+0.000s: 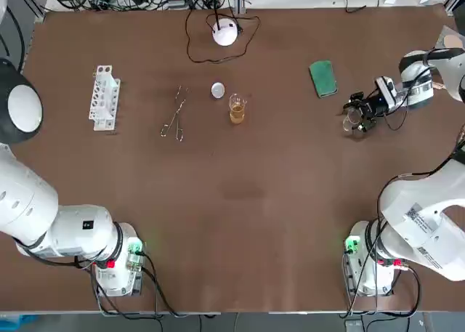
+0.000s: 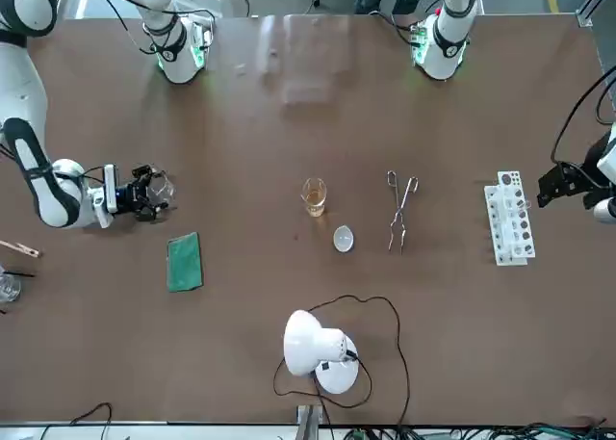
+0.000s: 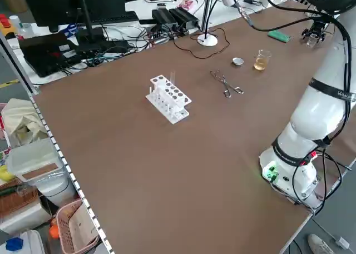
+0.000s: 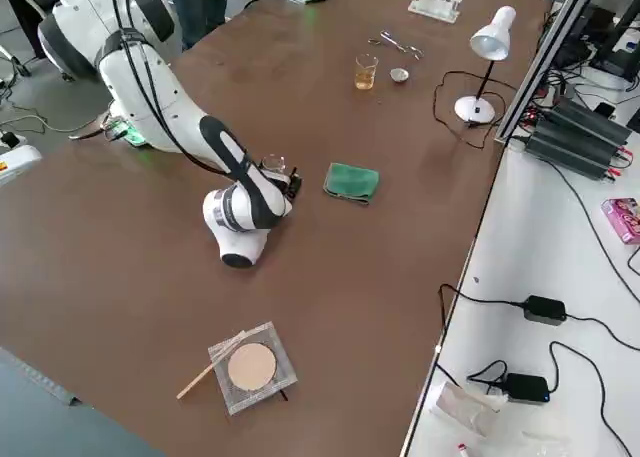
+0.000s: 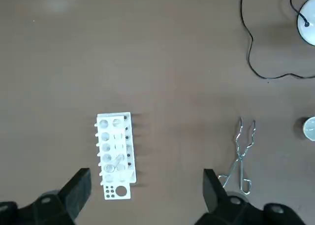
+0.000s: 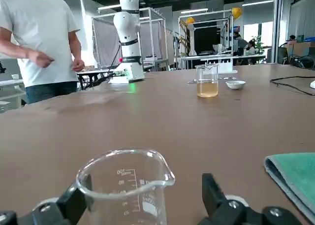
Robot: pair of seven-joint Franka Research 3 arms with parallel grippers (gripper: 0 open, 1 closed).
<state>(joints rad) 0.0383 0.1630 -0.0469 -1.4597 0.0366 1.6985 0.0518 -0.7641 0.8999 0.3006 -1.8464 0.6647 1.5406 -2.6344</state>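
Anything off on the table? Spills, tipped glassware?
Nothing stands out. The amber beaker stands upright, no spill round it. The empty beaker sits upright between the fingers of the open right gripper, beside the green cloth. The left gripper hangs open above the tube rack.

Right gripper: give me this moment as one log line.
right gripper low, open around empty beaker | green cloth beside it | left gripper open above tube rack

We see a brown table [image 1: 240, 194]. On it stand a white tube rack [image 1: 104, 97], a beaker of amber liquid [image 1: 237, 108] and a white lamp [image 1: 225, 33] near the far edge. Metal tongs [image 1: 174, 118], a small white dish [image 1: 218, 90] and a green cloth [image 1: 322, 78] lie flat — the dish just beside the amber liquid. An empty beaker [image 1: 354, 121] is near the cloth.
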